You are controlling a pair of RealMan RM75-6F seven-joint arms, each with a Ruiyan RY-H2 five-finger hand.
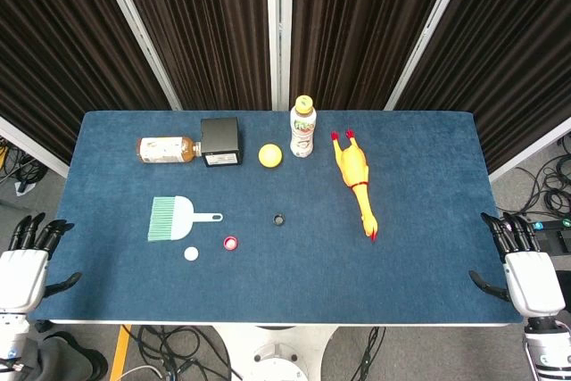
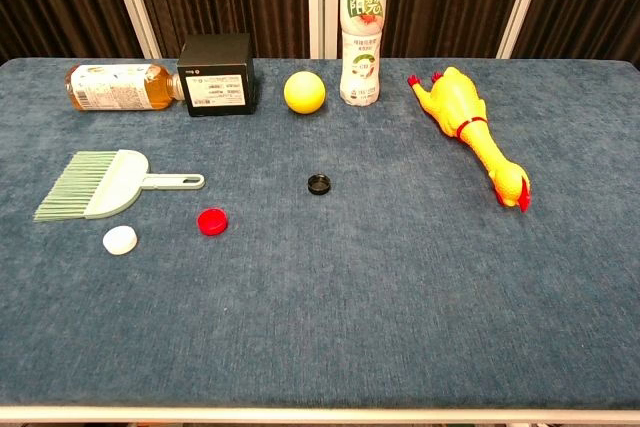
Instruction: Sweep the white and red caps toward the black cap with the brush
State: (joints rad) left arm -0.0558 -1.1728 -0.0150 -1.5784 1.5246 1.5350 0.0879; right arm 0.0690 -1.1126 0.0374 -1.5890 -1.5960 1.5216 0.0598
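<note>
On the blue cloth-covered counter [image 1: 428, 247], left of centre in the frame, lies a pale green plastic hand brush [image 1: 178, 218] [image 2: 105, 184], flat, bristles pointing left and handle pointing right. Just below its head sits a small round white cap [image 1: 191, 253] [image 2: 119, 239]; a small round red cap [image 1: 231, 242] [image 2: 212, 221] lies to the right of that, near the handle's tip. A small round black cap [image 1: 279, 219] [image 2: 319, 184] rests near the middle of the counter, apart from the other two, further right and slightly higher in the frame.

Along the upper edge of the counter, from left to right: a clear bottle of brown liquid [image 1: 166, 149] [image 2: 122, 86] lying on its side; a black box with a white label [image 1: 220, 141] [image 2: 215, 74] touching or just beside the bottle's cap end; a yellow ball [image 1: 270, 155] [image 2: 305, 91]; an upright white drink bottle with a yellow cap [image 1: 303, 127] [image 2: 362, 29]; a yellow rubber chicken with red feet and comb [image 1: 356, 178] [image 2: 470, 128] lying diagonally toward the lower right.

Left hand [image 1: 27, 260]: lower left corner of the head view, off the counter edge, fingers apart, holding nothing. Right hand [image 1: 522, 265]: lower right corner, off the counter edge, fingers apart, holding nothing. Neither hand appears in the chest view.
</note>
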